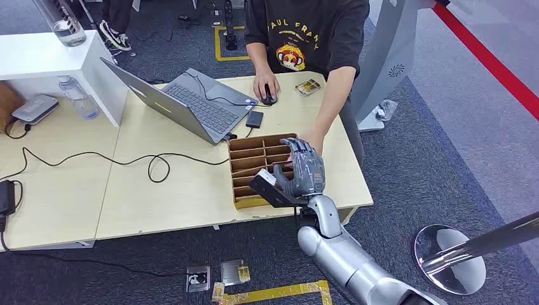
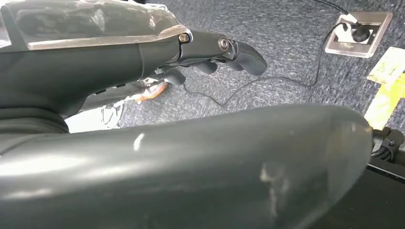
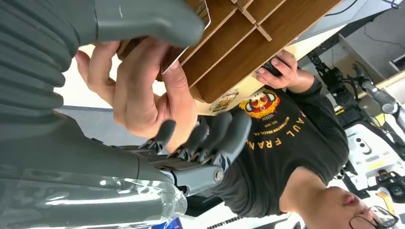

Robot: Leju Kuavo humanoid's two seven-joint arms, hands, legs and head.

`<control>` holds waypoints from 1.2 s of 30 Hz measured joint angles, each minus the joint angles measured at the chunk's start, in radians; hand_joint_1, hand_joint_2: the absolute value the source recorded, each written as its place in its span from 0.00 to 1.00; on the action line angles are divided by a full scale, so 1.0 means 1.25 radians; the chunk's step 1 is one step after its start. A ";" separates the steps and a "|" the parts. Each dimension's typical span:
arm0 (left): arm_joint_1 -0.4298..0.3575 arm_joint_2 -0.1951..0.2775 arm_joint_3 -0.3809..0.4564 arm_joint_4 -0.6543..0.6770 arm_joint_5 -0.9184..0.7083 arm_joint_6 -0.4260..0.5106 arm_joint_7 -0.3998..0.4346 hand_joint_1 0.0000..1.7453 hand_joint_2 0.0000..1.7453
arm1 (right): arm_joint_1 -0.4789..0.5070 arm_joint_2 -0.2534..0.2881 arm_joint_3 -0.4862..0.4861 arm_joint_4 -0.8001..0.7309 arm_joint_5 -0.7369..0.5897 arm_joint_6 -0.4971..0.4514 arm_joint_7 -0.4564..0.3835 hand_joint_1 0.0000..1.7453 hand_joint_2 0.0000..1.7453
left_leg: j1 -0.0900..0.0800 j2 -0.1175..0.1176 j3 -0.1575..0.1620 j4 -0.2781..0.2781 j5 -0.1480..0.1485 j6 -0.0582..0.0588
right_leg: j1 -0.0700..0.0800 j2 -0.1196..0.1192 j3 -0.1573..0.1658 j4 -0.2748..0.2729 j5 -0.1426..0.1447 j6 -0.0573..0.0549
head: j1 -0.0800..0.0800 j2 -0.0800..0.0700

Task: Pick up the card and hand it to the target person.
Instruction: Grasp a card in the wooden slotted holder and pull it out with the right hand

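Observation:
My right hand [image 1: 302,171] hovers over a brown divided box [image 1: 254,159] at the table's right front. In the right wrist view the card [image 3: 187,45] shows as a thin white edge running under my thumb [image 3: 143,19]. A person's hand [image 3: 138,90] reaches between my thumb and my curled fingers [image 3: 210,133] and pinches the card. Whether my thumb still presses the card is hidden. That person [image 1: 305,32], in a dark shirt, sits across the table, their hand [image 1: 313,136] just behind mine. My left hand [image 2: 224,55] hangs over the carpet, holding nothing.
An open laptop [image 1: 191,101] and a black cable [image 1: 127,159] lie on the pale table [image 1: 171,190] to the left of the box. The person's other hand rests on a mouse [image 1: 268,98]. A chrome stanchion base [image 1: 448,257] stands on the floor at right.

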 joint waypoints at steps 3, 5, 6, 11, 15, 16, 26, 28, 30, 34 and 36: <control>0.000 0.000 0.000 0.000 0.000 0.001 0.000 0.00 0.00 | -0.009 -0.002 0.010 0.012 -0.013 0.000 0.002 0.42 1.00 | 0.000 0.000 0.000 0.000 0.000 0.000 | 0.000 0.000 0.000 0.000 0.000 0.000 | 0.000 0.000; 0.000 0.000 0.000 0.000 0.000 0.001 0.000 0.00 0.00 | -0.017 -0.004 0.020 0.025 -0.023 0.001 0.003 0.38 1.00 | 0.000 0.000 0.000 0.000 0.000 0.000 | 0.000 0.000 0.000 0.000 0.000 0.000 | 0.000 0.000; 0.000 0.000 0.000 0.000 0.000 0.001 0.000 0.00 0.00 | -0.021 -0.005 0.025 0.032 -0.027 0.001 0.003 0.37 1.00 | 0.000 0.000 0.000 0.000 0.000 0.000 | 0.000 0.000 0.000 0.000 0.000 0.000 | 0.000 0.000; 0.000 0.000 0.000 0.000 0.000 0.002 -0.001 0.00 0.00 | -0.036 -0.007 0.047 0.069 -0.044 0.006 0.004 0.36 1.00 | 0.000 0.000 0.000 0.000 0.000 0.000 | 0.000 0.000 0.000 0.000 0.000 0.000 | 0.000 0.000; 0.000 0.000 0.000 0.000 0.000 0.002 -0.001 0.00 0.00 | -0.046 -0.010 0.066 0.103 -0.047 0.007 0.009 0.36 1.00 | 0.000 0.000 0.000 0.000 0.000 0.000 | 0.000 0.000 0.000 0.000 0.000 0.000 | 0.000 0.000; 0.000 0.000 0.000 0.000 0.000 0.002 -0.001 0.00 0.00 | -0.048 -0.011 0.069 0.109 -0.048 0.006 0.010 0.36 1.00 | 0.000 0.000 0.000 0.000 0.000 0.000 | 0.000 0.000 0.000 0.000 0.000 0.000 | 0.000 0.000; -0.001 0.000 0.000 0.000 0.000 0.001 -0.001 0.00 0.00 | -0.061 -0.018 0.096 0.152 -0.064 0.002 0.020 0.55 1.00 | 0.000 0.000 0.000 0.000 0.000 0.000 | 0.000 0.000 0.000 0.000 0.000 0.000 | 0.000 0.000; -0.001 0.000 0.000 0.000 0.000 0.001 -0.001 0.00 0.00 | -0.061 -0.021 0.100 0.155 -0.069 0.000 0.023 0.68 1.00 | 0.000 0.000 0.000 0.000 0.000 0.000 | 0.000 0.000 0.000 0.000 0.000 0.000 | 0.000 0.000; -0.001 0.000 0.000 0.000 0.000 0.001 -0.001 0.00 0.00 | -0.061 -0.024 0.103 0.159 -0.070 0.000 0.025 0.76 1.00 | 0.000 0.000 0.000 0.000 0.000 0.000 | 0.000 0.000 0.000 0.000 0.000 0.000 | 0.000 0.000; -0.001 0.000 0.000 0.000 0.000 0.000 0.000 0.00 0.00 | -0.066 -0.027 0.104 0.162 -0.061 0.000 0.027 0.80 1.00 | 0.000 0.000 0.001 0.000 0.000 0.000 | 0.000 0.000 0.000 0.000 0.000 0.000 | 0.000 0.000; -0.001 0.000 0.000 0.000 0.000 -0.002 0.000 0.00 0.00 | -0.068 -0.029 0.104 0.163 -0.058 0.000 0.027 0.80 1.00 | 0.000 0.000 0.001 0.000 0.000 0.000 | 0.000 0.000 0.000 0.000 0.000 0.000 | 0.000 0.000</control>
